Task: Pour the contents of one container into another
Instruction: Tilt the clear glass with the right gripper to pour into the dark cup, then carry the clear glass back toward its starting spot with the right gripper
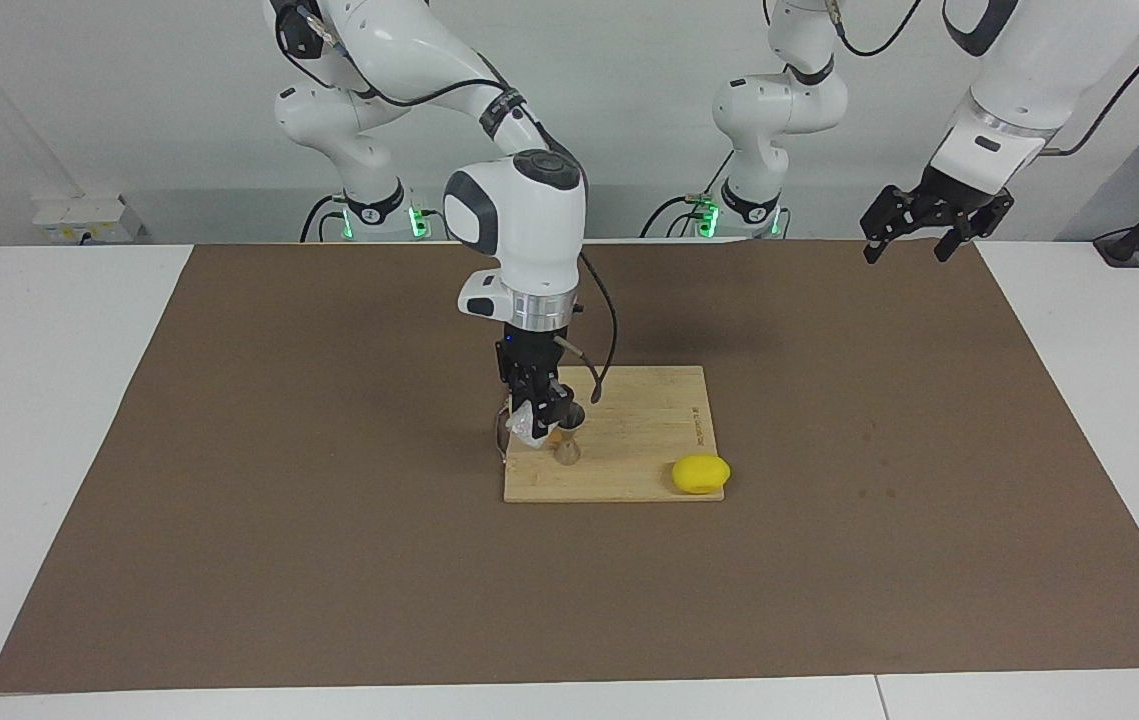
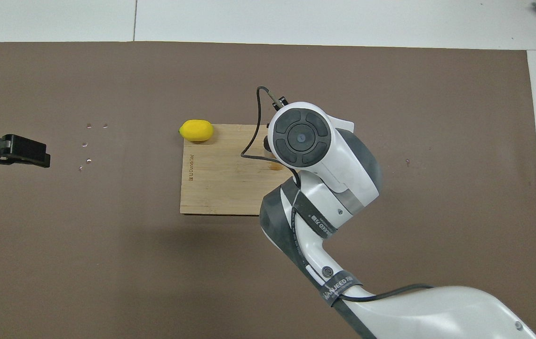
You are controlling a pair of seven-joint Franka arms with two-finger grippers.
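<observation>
Right gripper [image 1: 541,418] clamps glass cup [image 1: 526,425], seemingly tipped mouth-down toward upright jigger [image 1: 566,448]

Clear glass cup [image 1: 526,424] tipped over upright silvery jigger [image 1: 566,447] on wooden board [image 1: 649,430].

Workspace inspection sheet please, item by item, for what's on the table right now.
Surface: brown mat on white table; wooden board mid-mat.
Job's things: glass cup tilted in right gripper over jigger, which stands upright on the board.
Clutter: lemon on the board's corner; droplets on mat.
Grippers: right shut on cup; left gripper open, waiting raised over the mat's edge.
Cables: black cable loops off right wrist.
Surroundings: white wall, power strip.
</observation>
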